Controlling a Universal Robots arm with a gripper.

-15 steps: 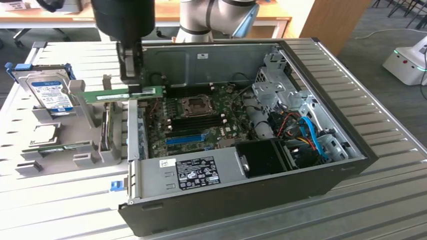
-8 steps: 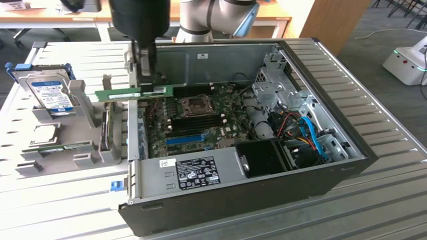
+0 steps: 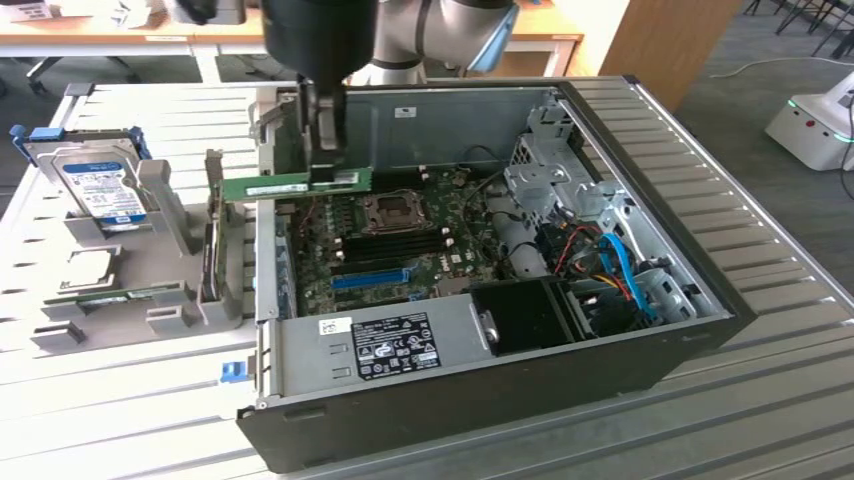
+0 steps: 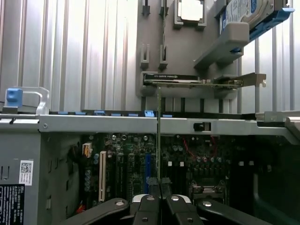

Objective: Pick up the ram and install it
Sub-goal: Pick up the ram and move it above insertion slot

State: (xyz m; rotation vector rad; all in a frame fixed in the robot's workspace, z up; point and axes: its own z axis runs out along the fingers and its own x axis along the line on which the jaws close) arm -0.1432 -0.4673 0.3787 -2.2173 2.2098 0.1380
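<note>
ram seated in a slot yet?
No, the gripper holds the ram in the air above the motherboard.

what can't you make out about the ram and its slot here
Exterior view: sticker text on the ram is too small to read; the gripper covers part of it.
Wrist view: the ram is edge-on, so its faces are hidden.
Exterior view: slot latches on the motherboard are too small to judge.

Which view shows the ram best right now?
The exterior view: the ram shows its long green face, clamped in the gripper above the motherboard. The wrist view catches the ram edge-on, a thin strip running out from the gripper.
</note>
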